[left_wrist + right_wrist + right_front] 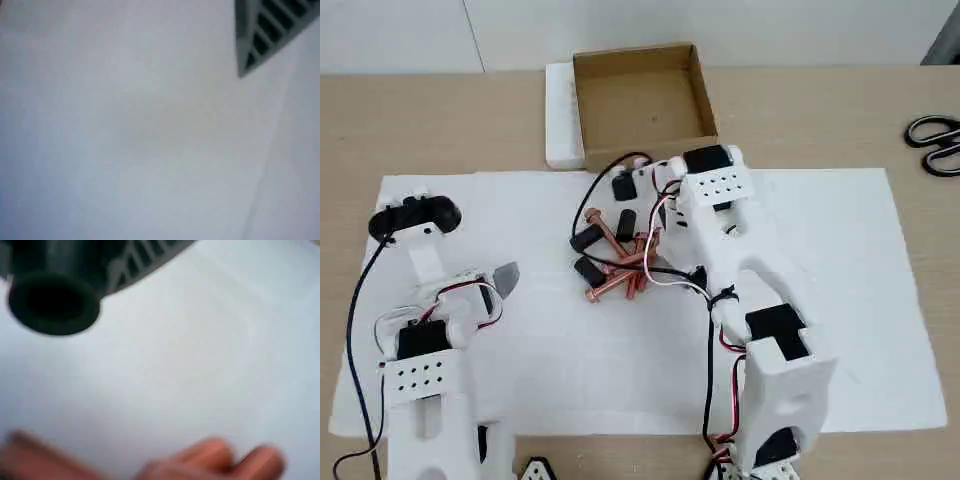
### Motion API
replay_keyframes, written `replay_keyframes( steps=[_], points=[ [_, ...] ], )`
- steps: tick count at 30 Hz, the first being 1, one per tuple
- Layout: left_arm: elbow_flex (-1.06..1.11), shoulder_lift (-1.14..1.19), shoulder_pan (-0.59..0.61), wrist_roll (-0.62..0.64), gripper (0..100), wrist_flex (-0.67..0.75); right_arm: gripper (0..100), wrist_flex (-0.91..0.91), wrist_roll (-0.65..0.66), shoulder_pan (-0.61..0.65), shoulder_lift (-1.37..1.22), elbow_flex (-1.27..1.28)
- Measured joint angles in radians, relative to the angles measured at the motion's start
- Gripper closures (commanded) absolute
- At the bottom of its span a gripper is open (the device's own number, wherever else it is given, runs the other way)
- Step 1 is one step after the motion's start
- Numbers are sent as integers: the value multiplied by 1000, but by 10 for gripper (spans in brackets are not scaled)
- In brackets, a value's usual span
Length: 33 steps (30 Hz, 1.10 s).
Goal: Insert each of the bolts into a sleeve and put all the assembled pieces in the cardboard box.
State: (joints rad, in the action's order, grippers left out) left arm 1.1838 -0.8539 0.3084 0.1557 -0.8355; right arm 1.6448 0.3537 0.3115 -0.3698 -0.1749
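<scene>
— What do we have underneath?
— A pale wooden table [840,120] with a white foam sheet [840,300] spread over it. A white wall [720,25] runs behind, and black-handled scissors [932,145] lie at the table's edge.
— And our parts?
— The copper-coloured bolts [620,270] and black cylindrical sleeves [588,240] lie heaped mid-sheet. The open brown cardboard box [582,100] sits beyond them, against a white foam block [560,110].
— Our tools?
— The right gripper [658,215] is over the heap, the left gripper [503,278] well apart from it; we cannot tell whether either is wide, narrow or holding anything
</scene>
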Motion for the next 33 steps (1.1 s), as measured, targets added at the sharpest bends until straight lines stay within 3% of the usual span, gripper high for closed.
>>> replay_keyframes(
  steps=[6,13,33],
  points=[
    [0,0,0,0,687,9,991,-97,-190,-26,-34,0],
    [0,0,0,0,687,9,924,-166,-287,-28,-141,-3],
    [0,0,-5,0,687,9,902,-170,-311,-21,-146,-12]
  ],
)
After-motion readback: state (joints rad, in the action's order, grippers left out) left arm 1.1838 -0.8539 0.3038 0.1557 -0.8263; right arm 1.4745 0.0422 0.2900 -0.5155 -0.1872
